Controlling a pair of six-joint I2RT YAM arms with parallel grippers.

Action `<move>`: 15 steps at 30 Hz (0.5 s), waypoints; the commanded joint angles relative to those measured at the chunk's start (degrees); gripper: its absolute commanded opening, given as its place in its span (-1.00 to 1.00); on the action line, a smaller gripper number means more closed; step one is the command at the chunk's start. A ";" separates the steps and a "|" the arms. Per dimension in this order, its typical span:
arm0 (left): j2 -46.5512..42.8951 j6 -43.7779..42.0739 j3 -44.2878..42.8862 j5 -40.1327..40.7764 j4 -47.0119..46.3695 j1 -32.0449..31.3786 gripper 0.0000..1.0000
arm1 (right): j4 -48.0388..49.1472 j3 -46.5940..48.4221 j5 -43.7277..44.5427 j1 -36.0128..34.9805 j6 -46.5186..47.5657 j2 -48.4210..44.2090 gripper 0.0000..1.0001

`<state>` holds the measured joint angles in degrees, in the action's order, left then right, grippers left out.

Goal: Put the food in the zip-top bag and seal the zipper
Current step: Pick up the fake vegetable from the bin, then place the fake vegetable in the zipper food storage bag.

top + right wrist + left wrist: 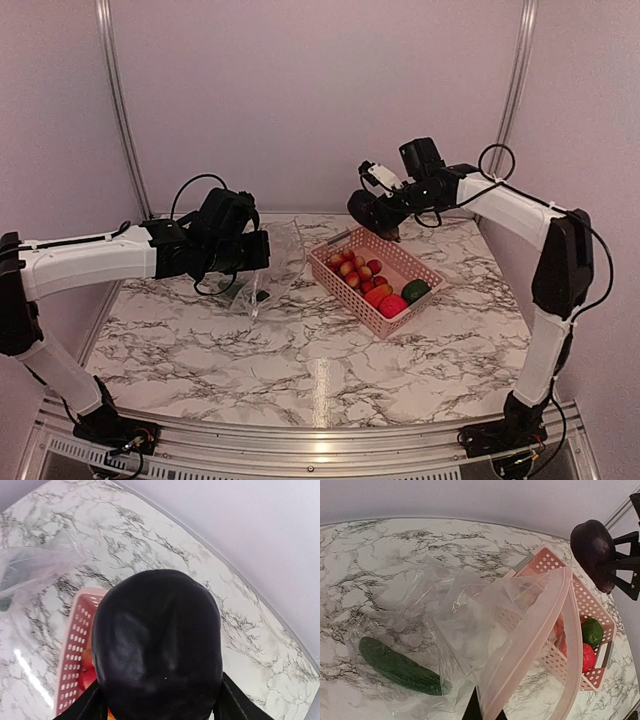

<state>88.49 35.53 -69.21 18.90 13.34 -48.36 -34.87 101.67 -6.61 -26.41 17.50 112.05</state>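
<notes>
Right arm point(510, 205) hangs over the basket point(345, 292), right fingers point(234, 702) hugging the eggplant point(157, 650); left fingers point(471, 712) pinch the bag's point(465, 610) zipper point(540, 630).

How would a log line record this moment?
left gripper: shut on zip-top bag mouth | right gripper: holding eggplant aloft | cucumber: inside bag | other food: in basket

before me lies a white marble-patterned table point(250, 360) veined in dark grey, and on its right half a pink plastic basket point(340, 290) sits turned at an angle. pale lilac walls point(320, 100) close it in, with a metal rail point(320, 445) along my near edge.
</notes>
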 commanded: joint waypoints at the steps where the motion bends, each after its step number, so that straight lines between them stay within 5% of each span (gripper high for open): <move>1: 1.20 0.64 -1.01 -1.73 -1.89 0.31 -1.00 | 4.02 -4.64 -19.26 -0.74 -2.16 -9.39 -0.19; 10: 1.47 3.63 -2.33 -4.72 -4.12 0.34 -1.00 | 22.99 -11.27 -48.29 -6.14 -12.14 -15.48 -0.27; 15: 0.61 6.29 -2.77 -7.65 -6.70 0.31 -1.00 | 42.97 -11.30 -56.70 -9.42 -31.64 -11.36 -0.27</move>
<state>89.49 39.16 -70.06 14.15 10.26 -48.36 -11.14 90.39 -52.21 -33.78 2.17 98.26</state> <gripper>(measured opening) 0.011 0.631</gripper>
